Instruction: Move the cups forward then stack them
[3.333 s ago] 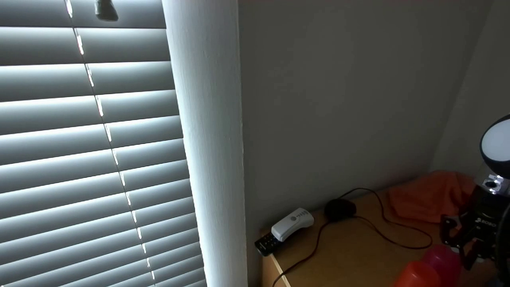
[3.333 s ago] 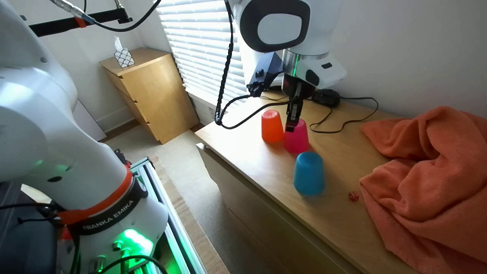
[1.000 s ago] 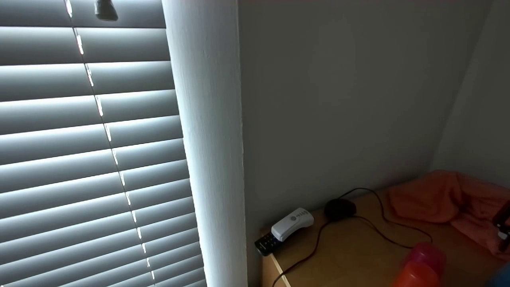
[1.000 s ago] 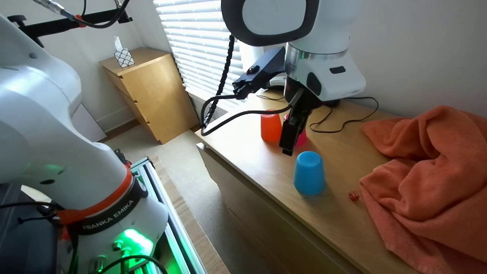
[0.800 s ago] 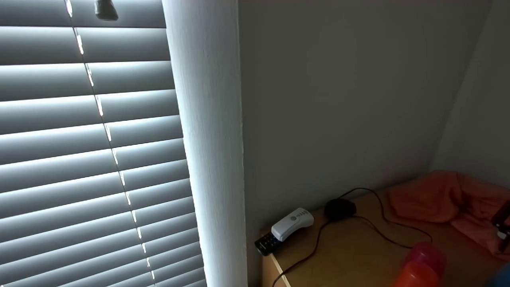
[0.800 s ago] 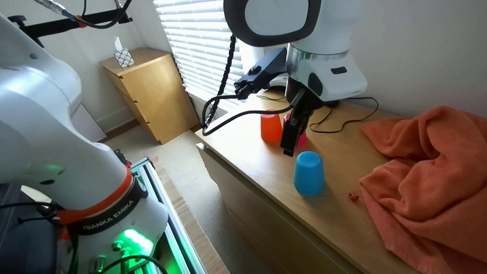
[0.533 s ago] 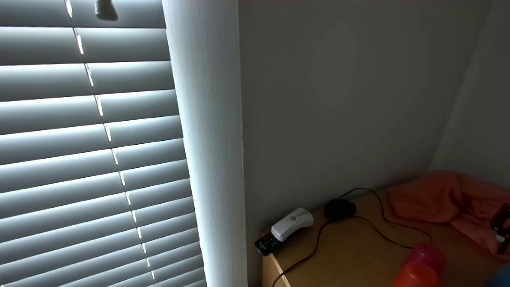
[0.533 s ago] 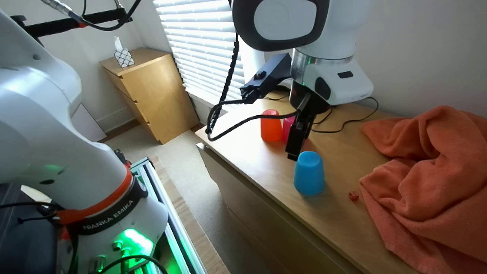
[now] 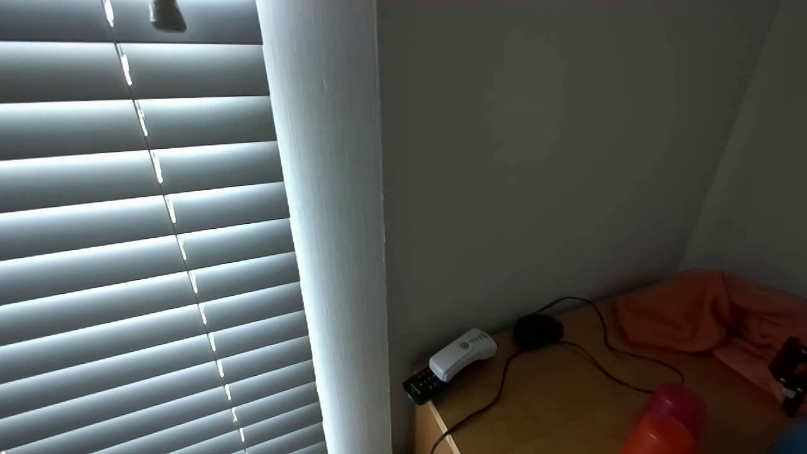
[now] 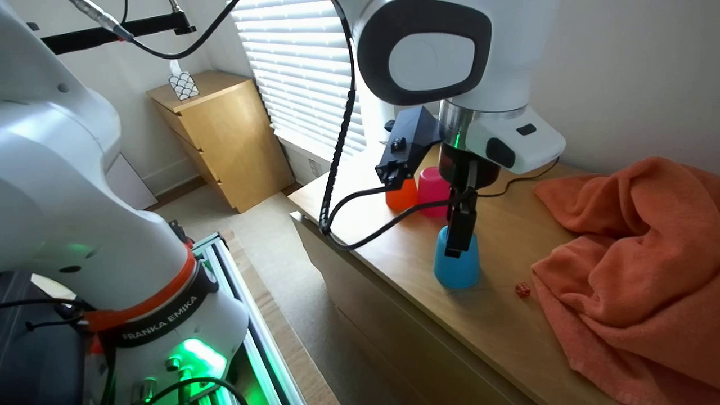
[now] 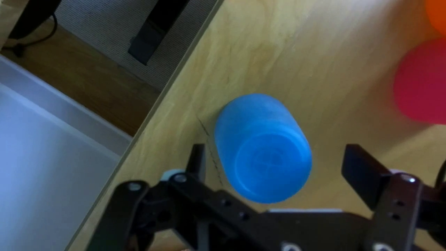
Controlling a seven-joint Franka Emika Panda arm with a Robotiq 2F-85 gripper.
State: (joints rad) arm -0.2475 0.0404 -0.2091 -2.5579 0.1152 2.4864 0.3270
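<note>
Blue cup (image 11: pixel 263 148): framing it, in wrist view, with gripper (image 11: pixel 275 158) spread wide at nine and three o'clock, showing pink cup (image 11: pixel 423 82) and orange cup (image 11: pixel 437 15) toward two.

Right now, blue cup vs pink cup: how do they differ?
In the wrist view, the blue cup shows between the open jaws of the gripper; the pink cup sits outside them, cut off by the frame's right edge. The blue cup stands apart from the others; the pink cup stands close beside the orange cup. Shared: both stand upside down on the wooden top, neither gripped.
</note>
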